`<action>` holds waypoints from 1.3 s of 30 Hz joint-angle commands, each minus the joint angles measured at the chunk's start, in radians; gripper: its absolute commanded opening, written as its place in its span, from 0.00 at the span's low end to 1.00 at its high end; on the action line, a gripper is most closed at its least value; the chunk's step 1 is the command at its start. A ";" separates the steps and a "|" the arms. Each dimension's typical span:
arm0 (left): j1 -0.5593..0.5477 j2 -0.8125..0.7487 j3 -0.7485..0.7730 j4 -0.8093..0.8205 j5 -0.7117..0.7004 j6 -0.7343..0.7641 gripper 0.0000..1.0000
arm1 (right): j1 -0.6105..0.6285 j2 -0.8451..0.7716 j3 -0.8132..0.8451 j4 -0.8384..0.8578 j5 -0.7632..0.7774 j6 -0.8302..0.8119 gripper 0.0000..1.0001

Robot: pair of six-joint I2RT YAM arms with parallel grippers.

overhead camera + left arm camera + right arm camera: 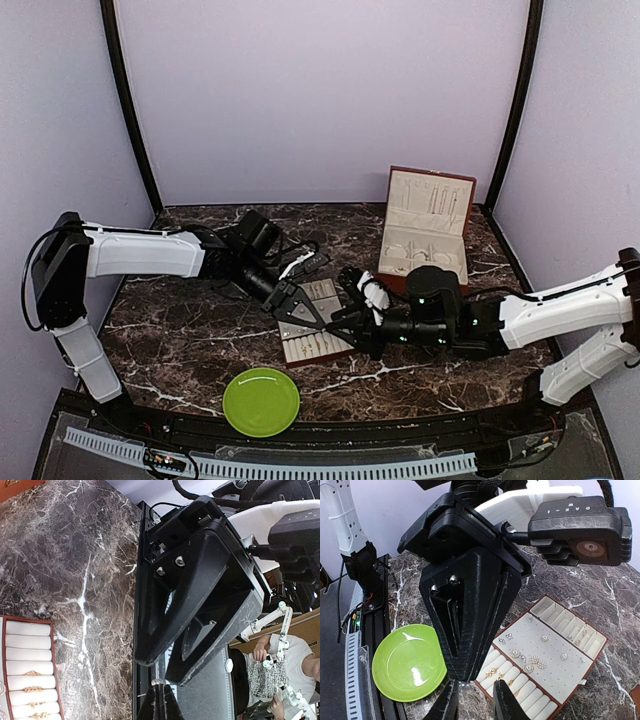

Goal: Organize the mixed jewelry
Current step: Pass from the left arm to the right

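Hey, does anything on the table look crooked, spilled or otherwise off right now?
The jewelry tray lies askew, its edges at an angle to the near edge of the marble table. No pieces show loose on the marble, and the green plate is bare.

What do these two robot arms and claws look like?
The left arm and right arm have white shells over black joints. The left gripper and right gripper are black, wedge-shaped two-finger claws. Black cables loop near the left wrist, which carries a black camera with white lettering. Tiny green lights dot the right arm.
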 commanded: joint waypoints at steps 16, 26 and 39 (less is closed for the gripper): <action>-0.006 -0.040 0.026 -0.032 0.035 0.024 0.00 | 0.008 0.033 0.030 0.010 -0.039 -0.009 0.20; -0.006 -0.038 0.026 -0.032 0.040 0.024 0.00 | 0.007 0.036 0.039 0.009 -0.048 -0.014 0.17; -0.006 -0.040 0.026 -0.030 0.038 0.021 0.00 | 0.007 0.048 0.049 0.007 -0.050 -0.016 0.08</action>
